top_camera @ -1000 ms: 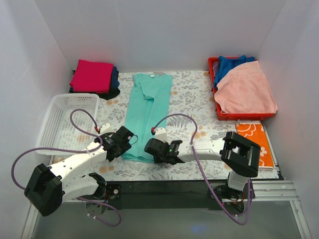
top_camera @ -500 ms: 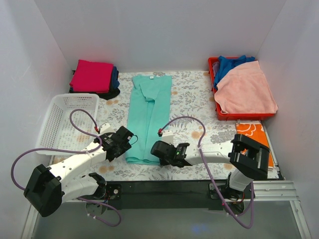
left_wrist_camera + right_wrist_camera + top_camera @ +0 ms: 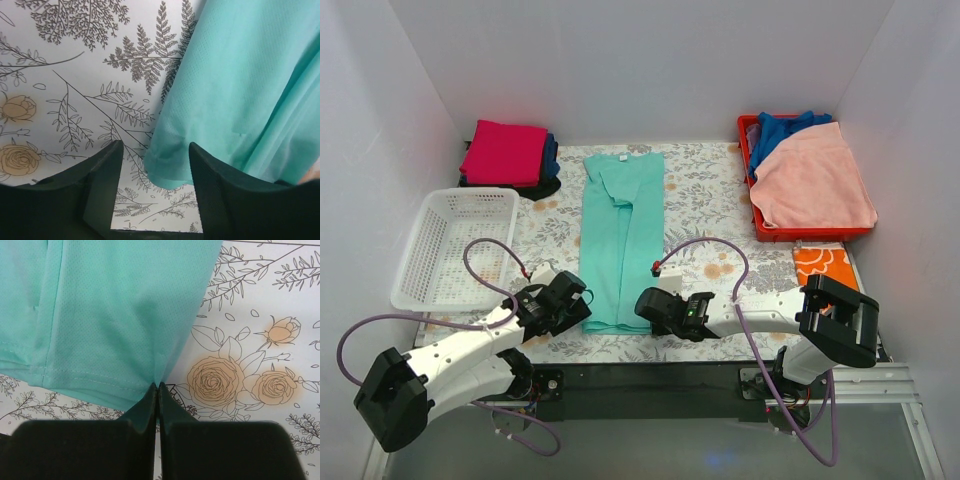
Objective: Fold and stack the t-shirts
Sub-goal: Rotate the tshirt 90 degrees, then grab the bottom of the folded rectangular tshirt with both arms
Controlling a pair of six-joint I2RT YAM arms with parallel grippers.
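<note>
Right end effector (image 3: pixel 158 386) on t-shirt (image 3: pixel 115 305) corner

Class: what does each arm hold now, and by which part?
Right gripper pinches the mint-teal t-shirt at its near-right hem corner. Left gripper holds nothing; its open fingers straddle the near-left corner.

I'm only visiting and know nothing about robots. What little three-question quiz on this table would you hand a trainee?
1. True or false: the right gripper is shut on a hem corner of the mint-teal t-shirt.
2. The left gripper is: A) open, with the shirt's other hem corner between its fingers; B) shut on that corner; C) over at the far wall.
3. What colour is the top shirt on the folded stack at the far left?

Key: 1 true; 2 A; 3 magenta.
</note>
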